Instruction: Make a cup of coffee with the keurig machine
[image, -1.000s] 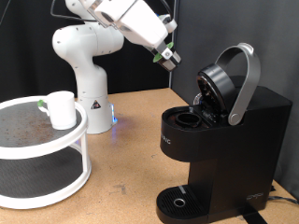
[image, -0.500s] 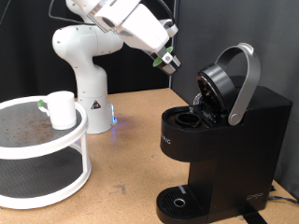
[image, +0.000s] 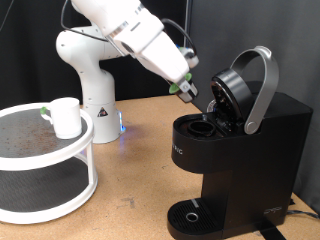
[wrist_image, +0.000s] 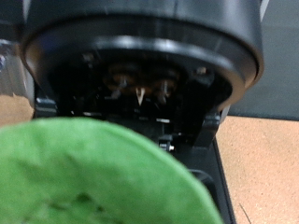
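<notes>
Pincer (image: 187, 89) pinching green-topped pod (wrist_image: 93, 177), just beside open keurig (image: 240, 140) lid, near bench's far edge; likely lined up for pod chamber (image: 205, 127). Cup (image: 66, 116) well apart on tiered stand (image: 45, 160), not yet under spout.

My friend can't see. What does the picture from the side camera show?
A white robot arm's gripper holds a small green-topped pod beside the open lid of a boxy black coffee machine. A small white cup sits on a round white two-tier stand.
</notes>
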